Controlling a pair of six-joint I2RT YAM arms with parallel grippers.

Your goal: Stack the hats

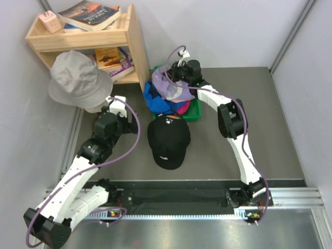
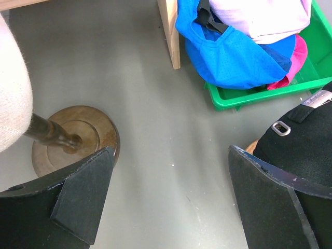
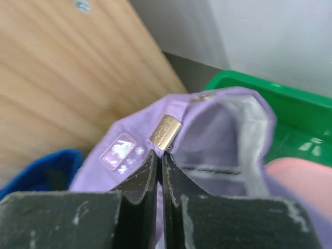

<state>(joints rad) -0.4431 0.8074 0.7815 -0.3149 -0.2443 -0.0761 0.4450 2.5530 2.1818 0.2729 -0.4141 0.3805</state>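
A black cap (image 1: 168, 136) lies on the table's middle; its strap end shows in the left wrist view (image 2: 306, 140). My right gripper (image 1: 174, 71) is shut on the back strap of a lavender cap (image 3: 207, 135) and holds it above the green bin (image 1: 193, 113). The lavender cap (image 1: 174, 87) hangs over a bright blue cap (image 1: 151, 98) and a pink or magenta cap (image 1: 181, 107) in the bin. These also show in the left wrist view: blue cap (image 2: 228, 52), pink cap (image 2: 295, 57). My left gripper (image 2: 171, 171) is open and empty left of the black cap.
A wooden shelf (image 1: 137, 46) with books stands at the back left. A grey bucket hat (image 1: 78, 80) sits on a stand with a round wooden base (image 2: 72, 135) beside my left gripper. Walls close in on both sides.
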